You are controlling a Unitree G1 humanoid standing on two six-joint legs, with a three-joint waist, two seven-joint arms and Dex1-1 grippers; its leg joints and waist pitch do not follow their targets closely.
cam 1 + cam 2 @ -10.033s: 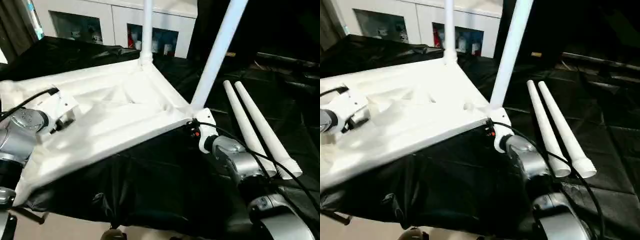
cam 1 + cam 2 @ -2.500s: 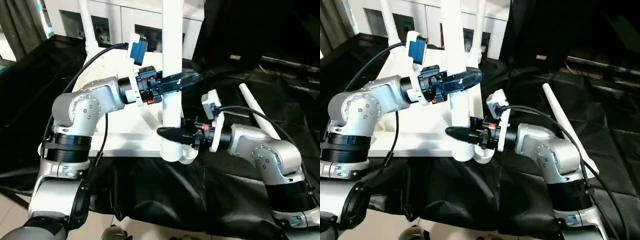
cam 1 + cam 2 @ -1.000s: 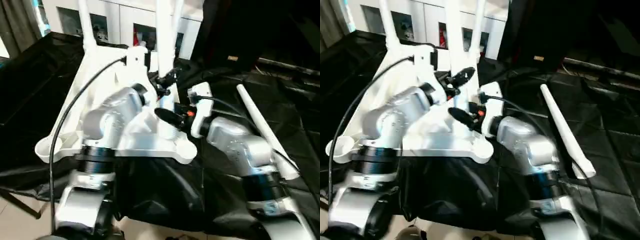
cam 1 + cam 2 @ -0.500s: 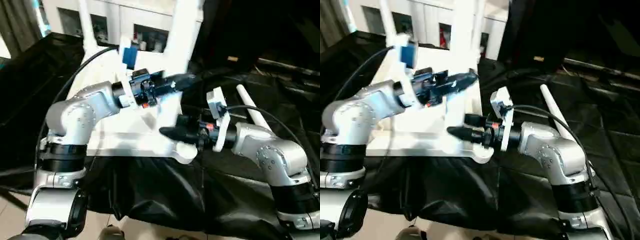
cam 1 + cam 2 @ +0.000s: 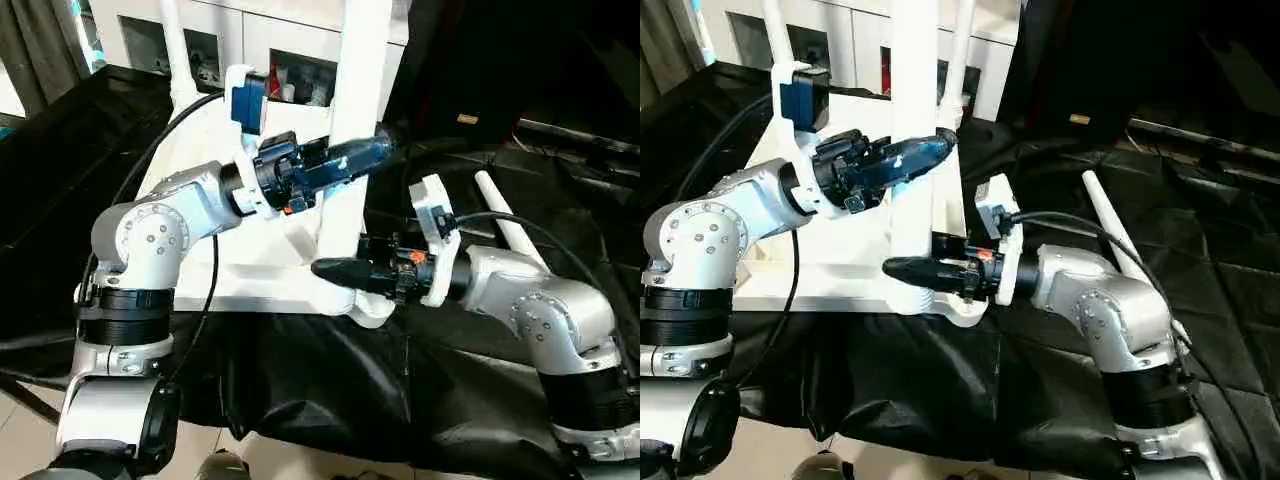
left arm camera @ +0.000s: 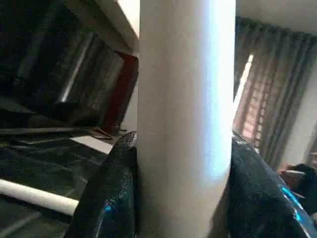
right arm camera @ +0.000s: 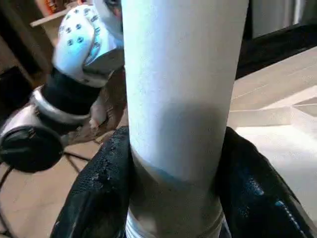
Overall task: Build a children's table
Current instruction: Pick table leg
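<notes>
Children's table top (image 5: 250,280) lies upside down on the black-draped desk (image 5: 480,400), its near-corner leg (image 5: 355,120) clamped high by the left gripper (image 5: 350,155) and low by the right gripper (image 5: 905,268); uneven pushing could jam it crooked in its socket.

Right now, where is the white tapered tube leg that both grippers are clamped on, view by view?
Left eye: the white tapered tube leg stands upright at centre.
Right eye: centre-left.
Left wrist: between black fingers.
Right wrist: likewise.
Shared landmark: white plastic tabletop under it.
</notes>
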